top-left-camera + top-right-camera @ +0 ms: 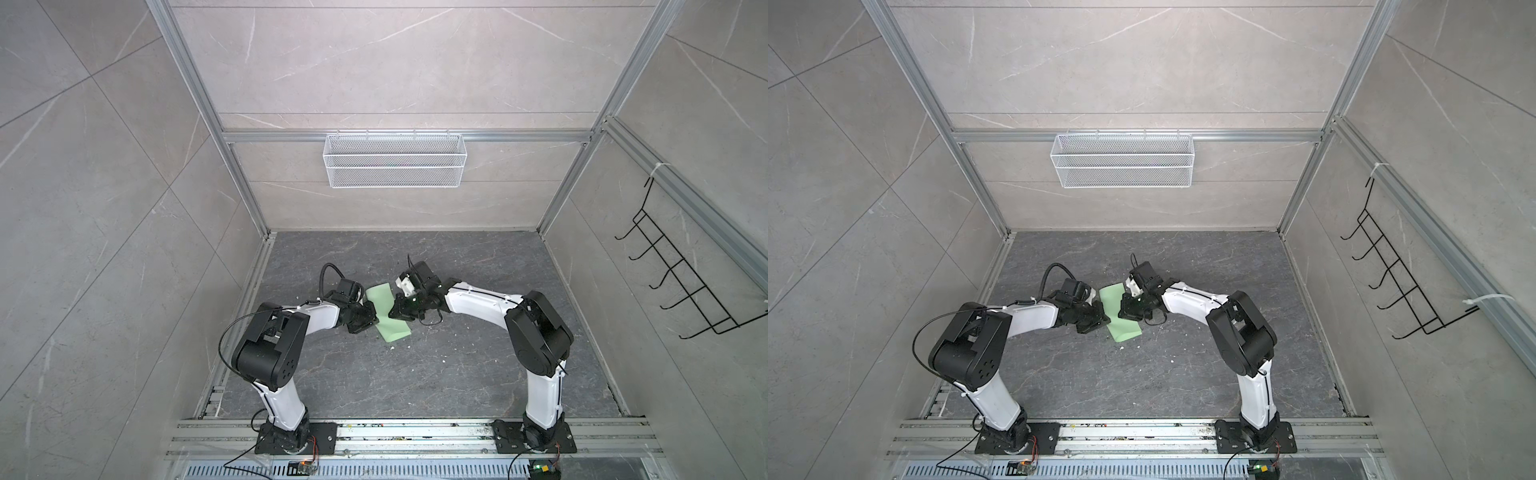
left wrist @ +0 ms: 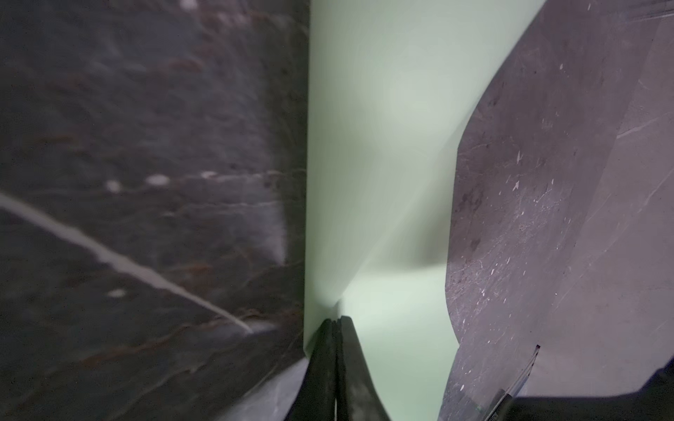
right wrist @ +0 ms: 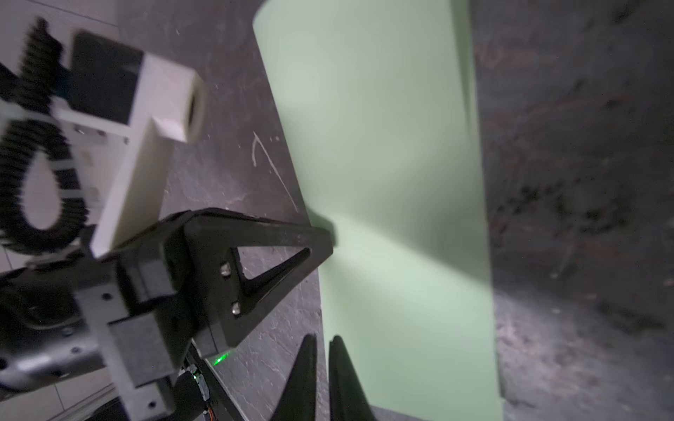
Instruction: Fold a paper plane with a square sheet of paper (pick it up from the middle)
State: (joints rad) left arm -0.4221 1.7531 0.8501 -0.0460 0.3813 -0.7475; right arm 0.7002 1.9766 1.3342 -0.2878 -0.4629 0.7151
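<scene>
One square sheet of paper [image 1: 381, 298], pale green, is lying folded between two pairs of fingers on the dark surface [image 1: 415, 374]. Left fingers [image 2: 322, 364] are pinching fully closed on one edge. Right fingers [image 3: 344, 379] are above the paper, nearly closed.

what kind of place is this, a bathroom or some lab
Probably a robot test cell, not a home: left arm and right arm bolted to an aluminium rail, tile-look walls in metal framing, wire basket hung up.
</scene>
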